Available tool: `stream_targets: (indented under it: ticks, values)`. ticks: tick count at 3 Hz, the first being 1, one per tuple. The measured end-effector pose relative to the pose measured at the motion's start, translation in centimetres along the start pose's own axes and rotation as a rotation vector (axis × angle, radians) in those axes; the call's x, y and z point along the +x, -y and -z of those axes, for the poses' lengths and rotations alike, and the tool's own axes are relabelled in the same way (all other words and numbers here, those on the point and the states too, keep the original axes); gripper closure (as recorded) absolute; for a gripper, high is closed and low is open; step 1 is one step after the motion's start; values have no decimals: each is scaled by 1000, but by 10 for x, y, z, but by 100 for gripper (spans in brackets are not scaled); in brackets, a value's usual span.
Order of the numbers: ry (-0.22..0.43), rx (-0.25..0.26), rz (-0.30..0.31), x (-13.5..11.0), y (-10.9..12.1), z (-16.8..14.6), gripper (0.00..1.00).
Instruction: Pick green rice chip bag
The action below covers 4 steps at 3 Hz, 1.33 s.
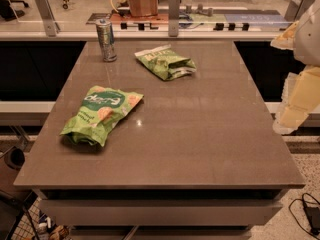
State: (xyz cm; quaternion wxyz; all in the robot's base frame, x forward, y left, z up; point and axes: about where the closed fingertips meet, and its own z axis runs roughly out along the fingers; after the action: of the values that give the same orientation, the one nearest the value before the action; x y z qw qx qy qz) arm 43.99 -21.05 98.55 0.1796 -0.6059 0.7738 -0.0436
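The green rice chip bag [100,114] is bright green with white lettering and pictures of pale chips. It lies flat on the left part of the brown table [200,134]. My gripper [292,111] hangs at the right edge of the view, beside the table's right side. It is far from the bag and touches nothing.
A smaller, duller green bag [166,62] lies at the back middle of the table. A metal can [105,39] stands at the back left. A glass partition with posts [173,6] runs behind the table. A cable lies on the floor at the lower right [307,211].
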Motion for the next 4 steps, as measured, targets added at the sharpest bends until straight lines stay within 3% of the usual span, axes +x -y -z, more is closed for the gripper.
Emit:
stream_targets:
  ticks: [2, 4]
  values:
    - [125, 33, 13, -39, 6, -35, 0]
    - [315, 46, -42, -105, 15, -77, 0]
